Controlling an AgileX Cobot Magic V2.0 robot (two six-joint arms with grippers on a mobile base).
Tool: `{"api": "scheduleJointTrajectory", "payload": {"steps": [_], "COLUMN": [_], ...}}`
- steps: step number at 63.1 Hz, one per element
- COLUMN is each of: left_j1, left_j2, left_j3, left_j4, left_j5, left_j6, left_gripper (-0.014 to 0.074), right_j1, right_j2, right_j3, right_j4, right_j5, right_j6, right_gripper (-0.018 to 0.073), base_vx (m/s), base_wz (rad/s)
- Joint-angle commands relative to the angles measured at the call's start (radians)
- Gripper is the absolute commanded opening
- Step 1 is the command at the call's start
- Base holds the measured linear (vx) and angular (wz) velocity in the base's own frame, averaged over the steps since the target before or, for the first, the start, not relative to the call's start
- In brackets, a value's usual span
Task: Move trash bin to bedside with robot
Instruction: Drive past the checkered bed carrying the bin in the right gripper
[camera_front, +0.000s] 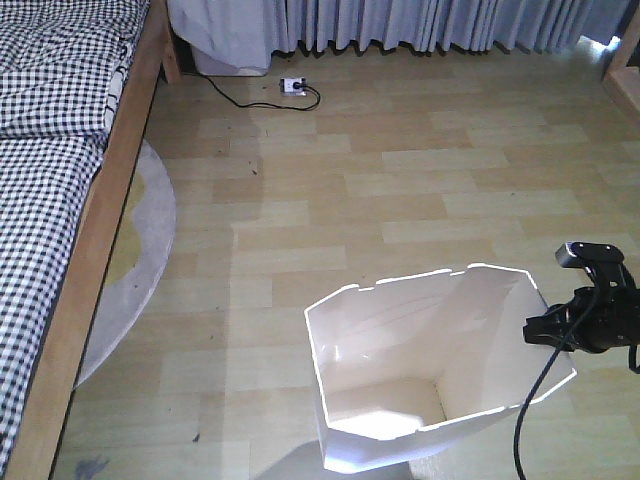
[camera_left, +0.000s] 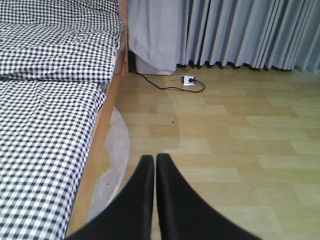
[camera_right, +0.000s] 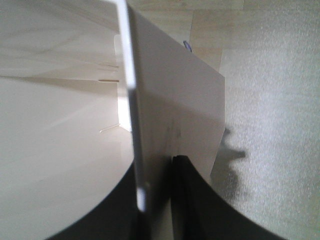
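**A:** Where is the trash bin (camera_front: 400, 350) at this point?

**B:** Low in the front view, a little right of centre, held tilted above the wooden floor (camera_front: 400, 180). It is empty as far as I can see into it. The bed (camera_front: 50, 200) runs down the left edge of that frame. There is a broad strip of bare floor and the edge of a round grey rug (camera_front: 140, 260) between the two, so the bin is well apart from the bedside.

**A:** Does the robot have hold of it?

**B:** Yes, on the right. The right pincer (camera_right: 155, 210) is clamped over the bin's wall at the rim. Its wrist view shows one dark finger on the cream inside and the other on the outer face. In the front view it meets the rim at the bin's right side.

**A:** And the left one?

**B:** The left pincer (camera_left: 155, 170) has its two fingers pressed together with nothing between them. It hangs over the floor and looks towards the bed and the curtains (camera_left: 240, 30).

**A:** So how far along is the task?

**B:** I'd judge the grasp is made and the carrying is not finished. What is left is to bring the bin leftwards across the floor to the bed frame, set it down there and let go.
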Motion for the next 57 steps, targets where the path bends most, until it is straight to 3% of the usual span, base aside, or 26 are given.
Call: {"api": "scheduleJointTrajectory", "payload": {"steps": [1, 57], "left_j1": [-0.003, -0.003], "left_j2": [-0.014, -0.014], "left_j3": [0.003, 0.003], "left_j4": [-0.002, -0.002], "left_j5": [-0.066, -0.066], "left_j6": [-0.004, -0.004], "left_gripper": [-0.0006, -0.0006], "right_j1": [-0.001, -0.001], "right_j2": [-0.065, -0.065], "right_j3": [-0.017, -0.017], "right_j4": [0.064, 0.064], "right_j5": [0.180, 0.180], "right_j6": [0.020, 0.020], "right_gripper": [-0.0005, -0.0005], "base_vx": [0.31, 0.29], "base_wz": [0.02, 0.01]}}
